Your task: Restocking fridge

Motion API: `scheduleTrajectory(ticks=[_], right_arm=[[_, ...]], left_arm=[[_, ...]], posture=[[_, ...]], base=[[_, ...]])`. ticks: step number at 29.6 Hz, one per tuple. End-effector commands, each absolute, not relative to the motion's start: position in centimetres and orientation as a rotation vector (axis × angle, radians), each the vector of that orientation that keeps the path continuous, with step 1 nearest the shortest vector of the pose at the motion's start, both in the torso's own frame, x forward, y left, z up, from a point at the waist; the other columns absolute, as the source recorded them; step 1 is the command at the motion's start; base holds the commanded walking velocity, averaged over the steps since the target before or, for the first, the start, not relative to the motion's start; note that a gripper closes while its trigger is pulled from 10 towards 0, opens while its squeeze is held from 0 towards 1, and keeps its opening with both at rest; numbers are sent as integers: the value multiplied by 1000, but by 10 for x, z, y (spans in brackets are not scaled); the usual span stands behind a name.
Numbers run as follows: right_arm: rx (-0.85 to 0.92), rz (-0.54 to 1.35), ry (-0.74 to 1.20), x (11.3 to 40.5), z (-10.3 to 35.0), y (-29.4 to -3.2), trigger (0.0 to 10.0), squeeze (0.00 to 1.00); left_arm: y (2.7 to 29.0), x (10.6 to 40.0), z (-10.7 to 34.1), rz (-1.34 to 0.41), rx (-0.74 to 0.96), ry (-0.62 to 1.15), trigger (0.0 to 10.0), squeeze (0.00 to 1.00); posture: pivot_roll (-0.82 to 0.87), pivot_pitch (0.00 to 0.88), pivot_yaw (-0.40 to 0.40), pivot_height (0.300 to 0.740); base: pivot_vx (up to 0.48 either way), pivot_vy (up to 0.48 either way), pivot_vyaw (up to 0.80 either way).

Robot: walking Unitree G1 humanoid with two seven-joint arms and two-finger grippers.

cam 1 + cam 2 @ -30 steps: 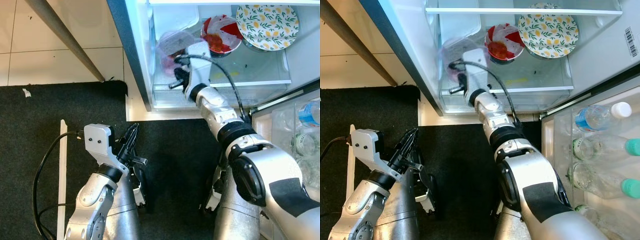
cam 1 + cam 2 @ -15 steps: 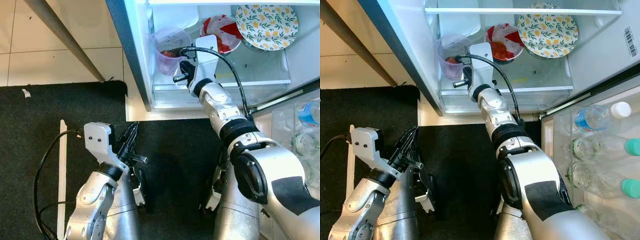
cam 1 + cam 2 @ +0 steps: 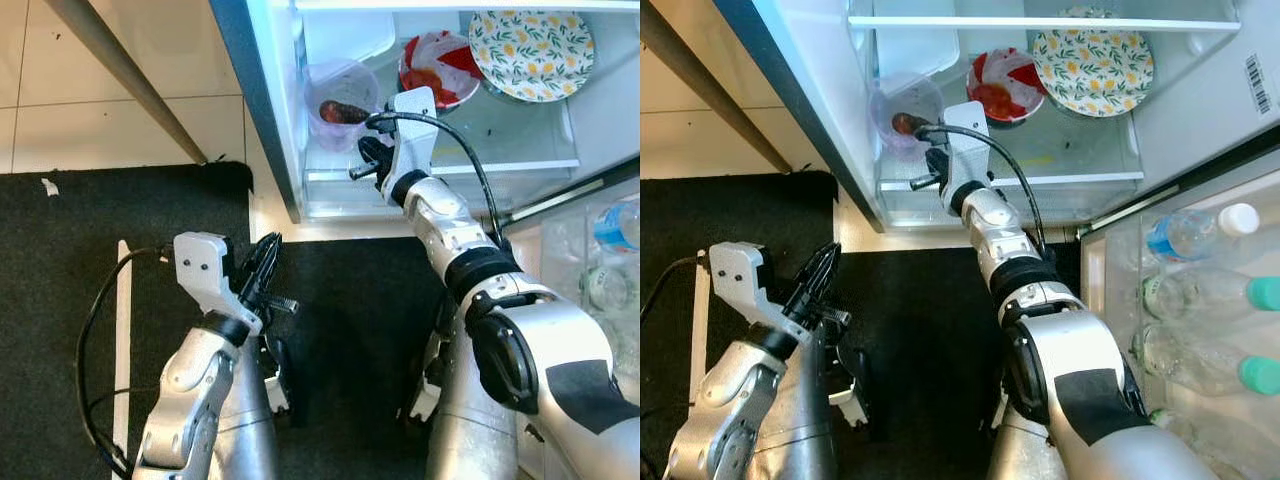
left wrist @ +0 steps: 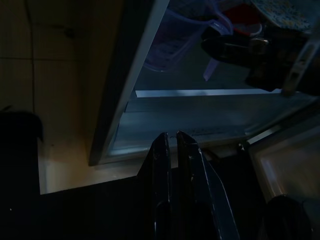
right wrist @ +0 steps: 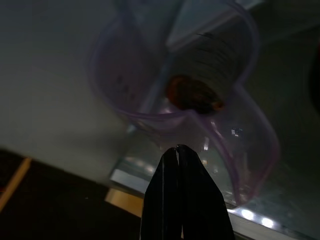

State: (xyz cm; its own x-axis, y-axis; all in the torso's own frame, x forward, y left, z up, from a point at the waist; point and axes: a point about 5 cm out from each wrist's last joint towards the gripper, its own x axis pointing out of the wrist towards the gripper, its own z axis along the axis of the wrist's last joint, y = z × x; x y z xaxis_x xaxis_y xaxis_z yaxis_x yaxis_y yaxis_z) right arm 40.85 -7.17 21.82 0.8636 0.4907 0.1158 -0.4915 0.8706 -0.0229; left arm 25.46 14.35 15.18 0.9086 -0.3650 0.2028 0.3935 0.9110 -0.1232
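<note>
purple cup point(image 3: 340, 102) with dark food standing on the fridge shelf point(image 3: 520, 140), tucked in the left corner to keep room by the red bowl point(image 3: 437, 66). right gripper point(image 3: 366, 160) just beside the cup, jaws pressed together on nothing. left gripper point(image 3: 262, 275) hanging low over the black mat point(image 3: 60, 240), jaws together too, likely just waiting.

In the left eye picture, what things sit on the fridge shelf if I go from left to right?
Purple plastic cup → red and white bowl → yellow flower plate. The right tool is just in front of the cup.
</note>
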Motion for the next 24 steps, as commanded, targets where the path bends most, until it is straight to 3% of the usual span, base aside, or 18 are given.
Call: scheduleTrajectory(ticks=[1, 8, 14, 24], right_arm=[[40, 532, -90, 405, 204, -73, 10000, 0], [162, 668, -116, 396, 193, -80, 10000, 0], [257, 568, -85, 387, 161, -112, 10000, 0], [361, 542, -27, 367, 123, -132, 10000, 0]], left_arm=[[146, 250, 139, -378, -164, -132, 10000, 0], [148, 259, 134, -373, -163, -133, 10000, 0], [163, 268, 120, -356, -111, -95, 10000, 0], [185, 282, 97, -316, -52, -27, 10000, 0]], posture=[[174, 533, -60, 365], [151, 488, -61, 365], [147, 419, -38, 365], [112, 327, -36, 375]], base=[[0, 0, 0], [0, 0, 0], [0, 0, 0], [0, 0, 0]])
